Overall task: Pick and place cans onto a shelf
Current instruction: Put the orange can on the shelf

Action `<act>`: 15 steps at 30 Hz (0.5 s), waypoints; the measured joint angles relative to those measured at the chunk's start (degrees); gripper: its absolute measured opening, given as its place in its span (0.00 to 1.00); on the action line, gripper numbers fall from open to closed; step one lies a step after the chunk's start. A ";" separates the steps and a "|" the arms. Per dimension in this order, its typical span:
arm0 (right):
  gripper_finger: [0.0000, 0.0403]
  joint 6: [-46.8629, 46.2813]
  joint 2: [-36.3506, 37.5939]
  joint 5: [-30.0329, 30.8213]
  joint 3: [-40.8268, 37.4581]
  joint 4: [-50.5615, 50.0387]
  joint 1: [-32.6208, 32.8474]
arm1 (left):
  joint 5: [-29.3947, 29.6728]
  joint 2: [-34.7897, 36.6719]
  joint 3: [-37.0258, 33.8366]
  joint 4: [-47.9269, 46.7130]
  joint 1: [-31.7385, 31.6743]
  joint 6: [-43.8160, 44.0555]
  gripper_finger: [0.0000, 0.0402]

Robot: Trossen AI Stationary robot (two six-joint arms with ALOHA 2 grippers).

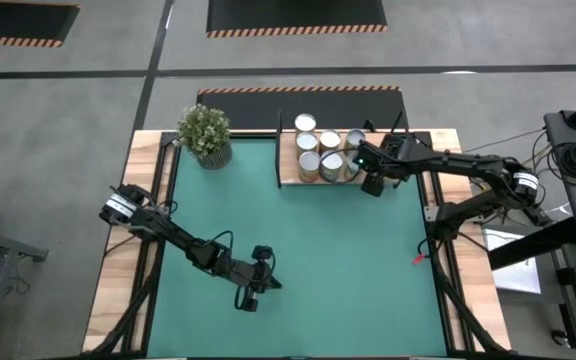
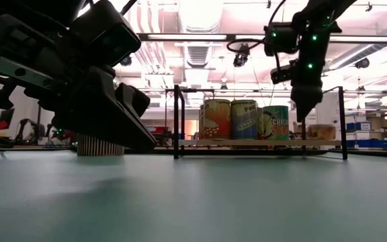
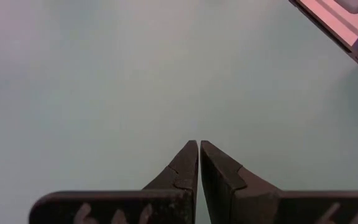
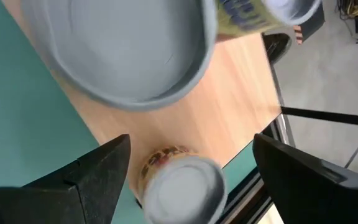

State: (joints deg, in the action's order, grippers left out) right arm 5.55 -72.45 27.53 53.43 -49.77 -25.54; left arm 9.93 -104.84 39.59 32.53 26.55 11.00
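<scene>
your right gripper (image 1: 372,183) hangs over the near right corner of the shelf (image 1: 290,168), at about one o'clock on the mat (image 1: 298,250), fingers spread wide and empty. in the right wrist view a can (image 4: 182,186) sits between the spread fingers but below them, not touched, so i judge this a release or approach over a shelf spot. the cans (image 1: 320,152) stand upright, packed in a tight cluster on the shelf, tops up; the low view shows three labels side by side. no can is seen on the mat. your left gripper (image 1: 249,296) waits low at about seven o'clock, fingers pressed together on nothing. a plant (image 1: 205,134) stands at eleven o'clock, well apart from the work.
</scene>
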 joint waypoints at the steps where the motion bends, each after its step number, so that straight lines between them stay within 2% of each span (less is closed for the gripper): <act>1: 0.81 -0.22 -0.02 -0.02 0.55 -0.15 0.00 | 0.00 0.00 0.00 0.00 0.00 0.00 0.00; 4: 0.78 -1.33 -0.04 -0.03 3.00 -2.93 0.00 | 0.00 0.00 0.00 0.00 0.00 0.00 0.00; 7: 0.69 -2.87 -0.06 -0.03 5.60 -8.16 -0.02 | 0.00 0.00 0.00 0.00 0.00 0.00 0.00; 11: 0.48 -4.56 -0.06 -0.27 7.53 -14.45 -0.73 | 0.00 0.00 0.00 0.02 0.00 0.00 0.00; 15: 0.23 -3.76 -0.06 -2.32 6.48 -15.10 -1.57 | 0.00 0.00 0.00 0.04 0.00 0.00 0.00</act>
State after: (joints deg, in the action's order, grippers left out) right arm 1.79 -72.51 25.22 59.91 -64.88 -27.11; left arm 9.93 -104.84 39.59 32.57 26.55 11.00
